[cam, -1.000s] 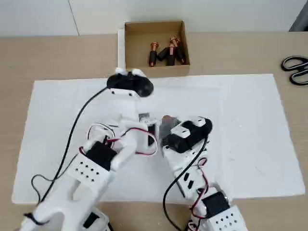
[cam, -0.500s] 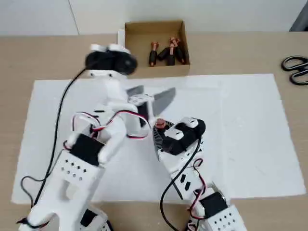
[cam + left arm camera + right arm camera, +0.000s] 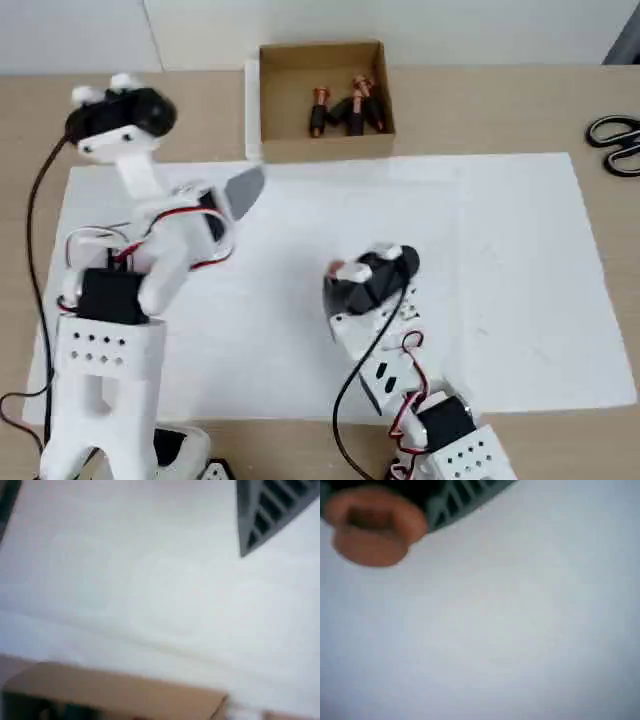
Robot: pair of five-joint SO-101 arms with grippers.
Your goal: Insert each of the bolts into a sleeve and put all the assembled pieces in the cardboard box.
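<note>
My right gripper (image 3: 338,277) stands over the middle of the white sheet (image 3: 500,260), shut on a copper-headed bolt (image 3: 347,269). In the right wrist view the bolt's copper head (image 3: 370,530) sticks out beside a grey finger (image 3: 462,500), and the rest is hidden in the dark behind it. My left gripper (image 3: 240,192) hangs open and empty over the sheet's far left part, short of the cardboard box (image 3: 325,148). Its grey finger (image 3: 270,515) stands wide apart from the dark one (image 3: 7,500). Several assembled pieces (image 3: 345,108) lie in the box (image 3: 115,695).
Black scissors (image 3: 615,140) lie on the wooden table at the far right edge. The white sheet's right half is bare. Cables run along both arms near the table's front.
My left arm has swung away from the right gripper, back and to the left, its gripper now empty near the box's corner. My right gripper has kept the bolt and shifted slightly.
</note>
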